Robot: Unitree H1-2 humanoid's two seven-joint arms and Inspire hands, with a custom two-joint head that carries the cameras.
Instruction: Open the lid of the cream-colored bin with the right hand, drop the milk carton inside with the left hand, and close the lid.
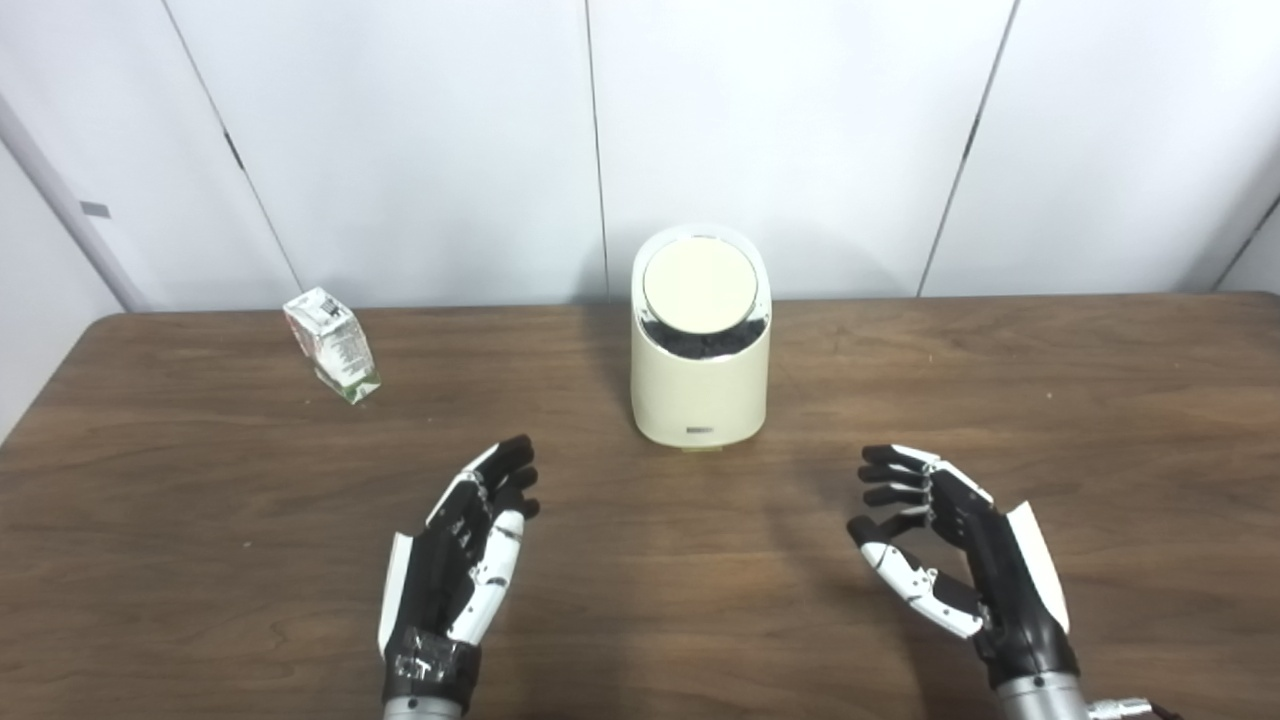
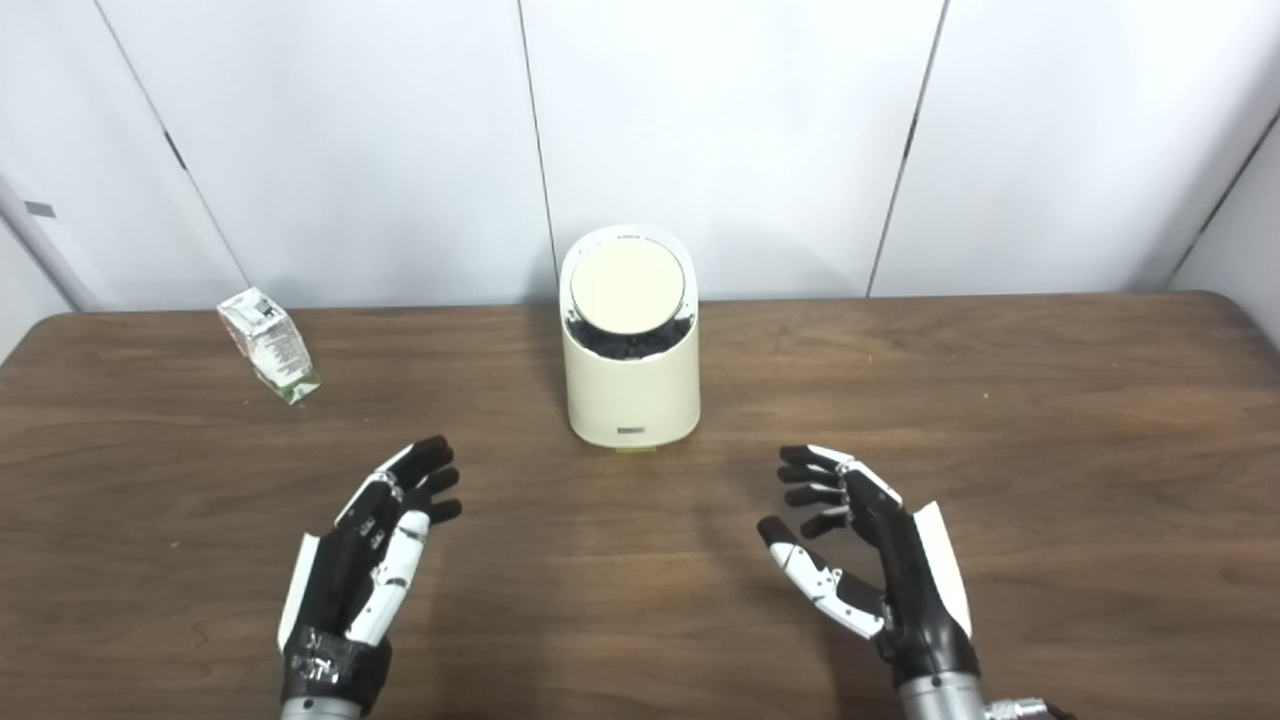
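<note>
The cream-colored bin (image 1: 699, 380) stands at the middle of the wooden table (image 1: 200, 520), its round lid (image 1: 699, 281) down and tilted toward me. A small milk carton (image 1: 331, 345) stands upright at the far left, well apart from the bin. My left hand (image 1: 462, 555) hovers over the near table, below and left of the bin, open with fingers stretched forward and nothing in it. My right hand (image 1: 950, 555) is below and right of the bin, open, fingers slightly curled and thumb out, holding nothing. Both hands are a hand's length short of the bin.
A white panelled wall (image 1: 780, 130) rises right behind the table's far edge. Bare wood lies between the hands and to the right of the bin. The table's left corner (image 1: 100, 330) is near the carton.
</note>
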